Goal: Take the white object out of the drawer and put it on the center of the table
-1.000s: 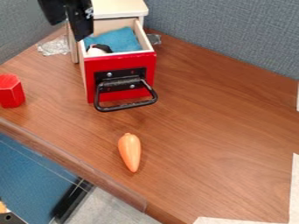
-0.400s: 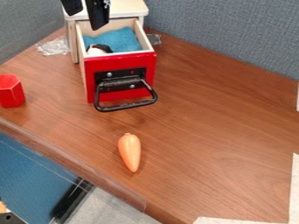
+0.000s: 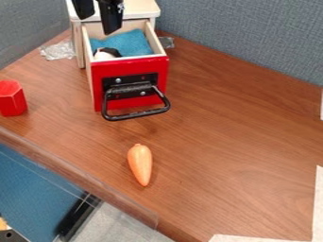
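Observation:
At the top left the black gripper (image 3: 98, 22) hangs open over the back of the pulled-out drawer (image 3: 129, 81), its two fingers apart and nothing between them. The drawer has a red front and a black handle. A white object (image 3: 103, 55) with a black part lies in the drawer's front left corner, partly hidden by the drawer's front edge. Beside and behind it is a blue cloth (image 3: 131, 43). The brown wooden table (image 3: 217, 137) extends to the right of the drawer.
An orange carrot (image 3: 140, 164) lies in front of the drawer, and a red hexagonal block (image 3: 12, 98) stands at the left edge. Crumpled clear plastic (image 3: 58, 50) is left of the drawer cabinet. Grey-blue partitions (image 3: 246, 38) border the table behind.
The gripper has shifted to the right and stands at about the same height as at first. The drawer and the objects have stayed put.

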Motion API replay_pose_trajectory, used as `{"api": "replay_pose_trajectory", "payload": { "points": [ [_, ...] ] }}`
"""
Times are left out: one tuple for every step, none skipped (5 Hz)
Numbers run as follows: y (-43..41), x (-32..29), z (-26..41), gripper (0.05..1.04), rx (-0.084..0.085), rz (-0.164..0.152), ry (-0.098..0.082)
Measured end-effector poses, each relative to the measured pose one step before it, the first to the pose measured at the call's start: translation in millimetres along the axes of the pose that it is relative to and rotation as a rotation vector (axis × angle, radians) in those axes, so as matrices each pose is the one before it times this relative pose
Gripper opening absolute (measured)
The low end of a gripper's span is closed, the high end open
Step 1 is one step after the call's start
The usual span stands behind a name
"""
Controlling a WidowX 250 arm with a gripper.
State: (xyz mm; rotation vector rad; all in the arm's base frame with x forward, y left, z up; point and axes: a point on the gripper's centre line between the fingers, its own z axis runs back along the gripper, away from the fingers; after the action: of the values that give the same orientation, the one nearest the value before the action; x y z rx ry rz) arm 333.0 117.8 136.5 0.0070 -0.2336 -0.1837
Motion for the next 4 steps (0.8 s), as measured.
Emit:
{"api": "replay_pose_trajectory", "payload": {
  "points": [
    [2.38, 6.16, -10.46, 0.999, 0.0020, 0.0049, 0.0118],
    [-1.76, 10.40, -10.63, 0.999, -0.0038, -0.0012, 0.0130],
    [0.61, 8.87, -6.11, 0.999, 0.0017, 0.0014, 0.0098],
    [0.66, 2.75, -7.10, 0.999, 0.0121, -0.0018, 0.0115]
  ]
}}
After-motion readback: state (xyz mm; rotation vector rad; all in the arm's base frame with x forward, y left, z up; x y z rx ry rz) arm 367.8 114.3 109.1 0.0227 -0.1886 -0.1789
